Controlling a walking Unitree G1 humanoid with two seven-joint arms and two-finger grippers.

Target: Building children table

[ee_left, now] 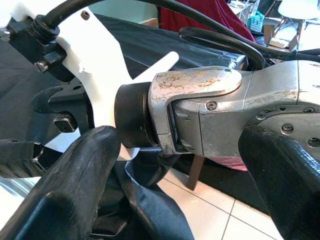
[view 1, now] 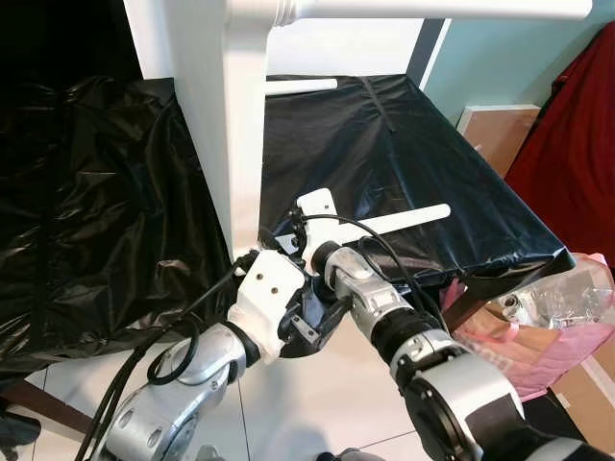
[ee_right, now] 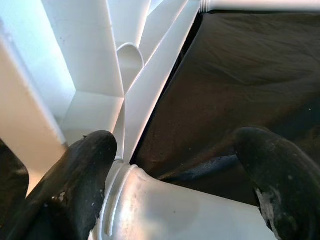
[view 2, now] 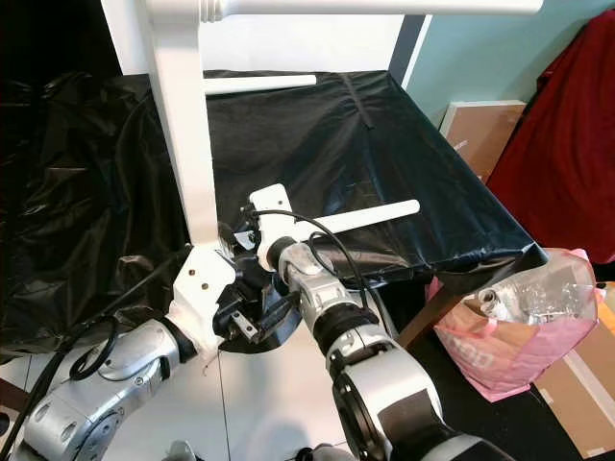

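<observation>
A white children's table (view 1: 216, 115) stands on its side on a black plastic sheet (view 1: 404, 144), with one leg (view 1: 432, 10) sticking out at the top. A white leg (view 1: 408, 219) is set in place at the table's lower corner. My right gripper (ee_right: 175, 145) is open at that corner. Its fingers (ee_right: 85, 175) straddle the leg's collared end (ee_right: 165, 210), which meets the ribbed underside (ee_right: 90, 60). My left gripper (ee_left: 180, 140) is open just below, its fingers (ee_left: 65, 195) on either side of the right arm's silver wrist (ee_left: 200, 100).
A pink bag (view 1: 538, 327) with clear plastic packets stands on the floor at the right. A cardboard piece (view 1: 500, 130) and red cloth (view 1: 577, 125) are behind it. White tiled floor (view 1: 327, 403) lies under my arms. Black cables loop around both wrists.
</observation>
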